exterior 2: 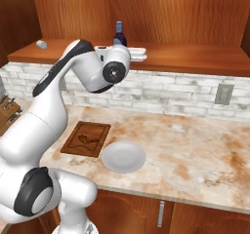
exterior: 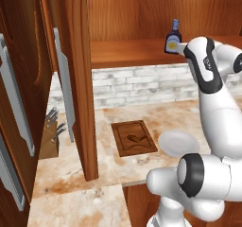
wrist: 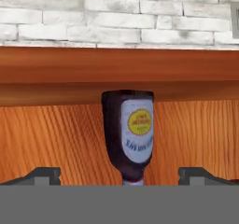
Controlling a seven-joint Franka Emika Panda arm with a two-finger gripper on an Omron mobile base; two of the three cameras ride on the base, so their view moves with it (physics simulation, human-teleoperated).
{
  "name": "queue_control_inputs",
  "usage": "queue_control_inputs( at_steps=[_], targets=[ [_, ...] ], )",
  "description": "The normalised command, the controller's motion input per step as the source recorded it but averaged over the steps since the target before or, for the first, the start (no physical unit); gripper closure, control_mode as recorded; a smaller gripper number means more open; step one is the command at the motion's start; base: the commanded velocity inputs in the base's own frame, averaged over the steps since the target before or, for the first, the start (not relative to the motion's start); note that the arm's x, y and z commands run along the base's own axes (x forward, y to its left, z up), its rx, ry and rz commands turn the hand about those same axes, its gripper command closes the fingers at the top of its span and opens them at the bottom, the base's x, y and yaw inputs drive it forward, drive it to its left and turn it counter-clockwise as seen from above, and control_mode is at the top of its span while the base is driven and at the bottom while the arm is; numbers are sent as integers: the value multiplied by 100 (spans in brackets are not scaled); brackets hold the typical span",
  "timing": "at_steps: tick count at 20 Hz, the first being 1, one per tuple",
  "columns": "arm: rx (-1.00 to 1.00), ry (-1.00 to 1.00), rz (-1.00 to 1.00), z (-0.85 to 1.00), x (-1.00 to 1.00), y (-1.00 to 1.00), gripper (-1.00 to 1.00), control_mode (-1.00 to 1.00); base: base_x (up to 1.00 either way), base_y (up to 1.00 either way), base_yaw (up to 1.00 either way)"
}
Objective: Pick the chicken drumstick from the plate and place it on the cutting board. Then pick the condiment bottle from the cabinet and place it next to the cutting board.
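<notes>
The condiment bottle [exterior: 174, 37] [exterior 2: 119, 33] [wrist: 129, 129], dark with a blue cap and a pale label, stands upright on the shelf of the cabinet [exterior: 127, 51] [exterior 2: 195, 57]. My gripper [wrist: 120, 174] is open at shelf height. Its fingertips [wrist: 44, 174] stand wide apart on either side of the bottle's neck and do not touch it. The hand view is rolled over, so the bottle looks upside down there. The chicken drumstick [exterior: 133, 138] [exterior 2: 87, 139] lies on the cutting board [exterior: 124, 148] [exterior 2: 73, 147]. Right of the board sits the bare white plate [exterior: 178, 143] [exterior 2: 123, 156].
An open cabinet door [exterior: 78, 79] with a grey bar handle hangs left of the board. A knife block [exterior: 51, 136] [exterior 2: 10, 108] stands at the far left of the counter. A small grey object [exterior 2: 41, 44] lies on the shelf's left end. A wall outlet [exterior 2: 223, 94] is at the right.
</notes>
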Motion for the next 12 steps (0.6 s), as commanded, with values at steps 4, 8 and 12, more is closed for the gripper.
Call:
queue_control_inputs(
  at_steps=[4, 8, 12],
  targets=[
    [12, 1, 0, 34, 0, 13, -100, -100, 0, 0, 0],
    [11, 0, 0, 33, 0, 9, -100, -100, 0, 0, 0],
    [9, 1, 0, 33, 0, 9, -100, -100, 0, 0, 0]
  ],
)
